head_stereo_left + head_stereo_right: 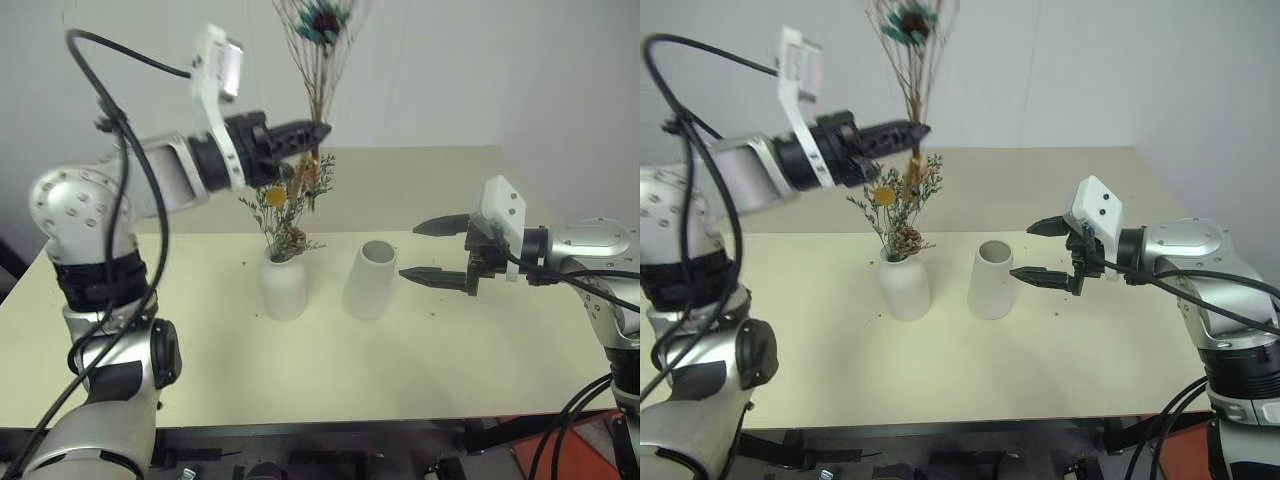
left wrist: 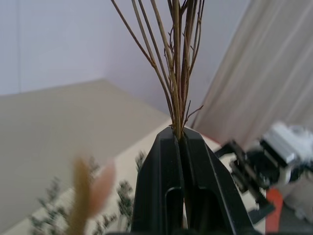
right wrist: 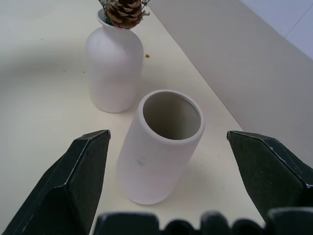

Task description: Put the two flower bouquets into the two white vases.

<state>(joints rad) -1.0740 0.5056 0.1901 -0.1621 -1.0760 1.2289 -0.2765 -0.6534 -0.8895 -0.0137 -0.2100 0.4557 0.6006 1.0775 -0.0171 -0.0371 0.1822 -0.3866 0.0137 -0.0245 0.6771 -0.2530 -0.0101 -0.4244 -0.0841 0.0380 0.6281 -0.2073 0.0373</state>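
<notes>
My left gripper (image 1: 318, 131) is shut on the thin brown stems of the larger bouquet (image 1: 322, 22), holding it upright high above the table; its teal flower sits in the spray. In the left wrist view the stems (image 2: 178, 73) rise out of the closed fingers (image 2: 161, 166). Below stands the rounded bottle vase (image 1: 283, 288) with the small dried bunch (image 1: 288, 205) in its neck. Beside it, the tapered wide-mouth vase (image 1: 370, 280) stands empty. My right gripper (image 1: 410, 250) hovers open just right of that vase, and its fingers (image 3: 83, 166) point at the vase (image 3: 161, 152) without touching.
The cream table (image 1: 400, 370) has bare surface in front of both vases and a front edge near me. A pale wall (image 1: 480, 70) rises behind. An orange object (image 1: 575, 450) lies on the floor at the lower right.
</notes>
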